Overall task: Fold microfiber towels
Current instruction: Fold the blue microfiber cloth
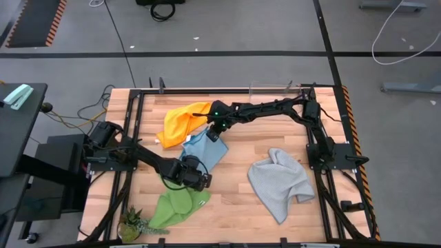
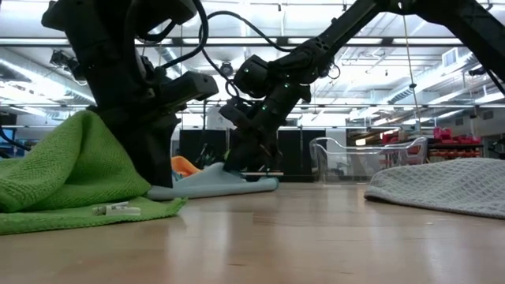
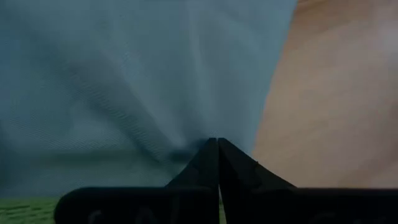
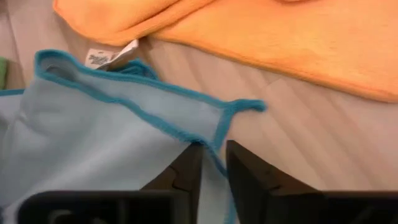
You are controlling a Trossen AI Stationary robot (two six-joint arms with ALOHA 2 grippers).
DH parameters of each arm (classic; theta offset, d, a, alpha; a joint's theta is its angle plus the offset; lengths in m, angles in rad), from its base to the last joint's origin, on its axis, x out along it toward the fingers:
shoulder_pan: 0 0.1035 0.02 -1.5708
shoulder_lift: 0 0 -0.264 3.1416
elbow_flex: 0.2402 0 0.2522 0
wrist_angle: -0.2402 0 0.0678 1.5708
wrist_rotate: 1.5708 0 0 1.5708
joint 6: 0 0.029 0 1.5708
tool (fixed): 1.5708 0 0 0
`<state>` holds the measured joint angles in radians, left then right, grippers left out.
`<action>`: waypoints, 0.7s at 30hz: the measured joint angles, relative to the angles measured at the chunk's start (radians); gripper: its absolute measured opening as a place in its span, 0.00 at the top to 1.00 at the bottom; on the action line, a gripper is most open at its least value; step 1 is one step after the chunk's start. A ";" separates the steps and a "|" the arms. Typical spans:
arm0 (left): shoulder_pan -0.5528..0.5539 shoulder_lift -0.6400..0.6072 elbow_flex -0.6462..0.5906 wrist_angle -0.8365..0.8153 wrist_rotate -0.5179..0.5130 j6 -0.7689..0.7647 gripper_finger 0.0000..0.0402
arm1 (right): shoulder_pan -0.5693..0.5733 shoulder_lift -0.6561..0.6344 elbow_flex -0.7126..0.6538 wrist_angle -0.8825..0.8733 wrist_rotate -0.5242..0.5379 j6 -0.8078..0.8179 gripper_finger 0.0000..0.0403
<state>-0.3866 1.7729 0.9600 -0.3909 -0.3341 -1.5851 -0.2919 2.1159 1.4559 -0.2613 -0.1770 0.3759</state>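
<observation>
My left gripper (image 1: pixel 196 180) pinches the near corner of the light blue towel (image 1: pixel 205 150), its fingers pressed together on the cloth. My right gripper (image 4: pixel 213 163) sits at that towel's far edge, fingers slightly apart with the teal hem lying between them; I cannot tell whether they grip it. The yellow-orange towel (image 1: pixel 180 122) lies just behind the blue one, touching it. The bright green towel (image 1: pixel 173 207) is in front of it, the light grey towel (image 1: pixel 279 182) well to its right.
</observation>
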 joint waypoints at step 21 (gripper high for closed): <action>0.006 -0.140 0.000 -0.200 -0.138 -0.005 0.89 | 0.034 -0.100 0.005 -0.158 0.030 0.025 0.63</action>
<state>-0.3804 1.6329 0.9604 -0.5905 -0.4726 -1.5898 -0.2583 2.0156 1.4605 -0.4192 -0.1465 0.4008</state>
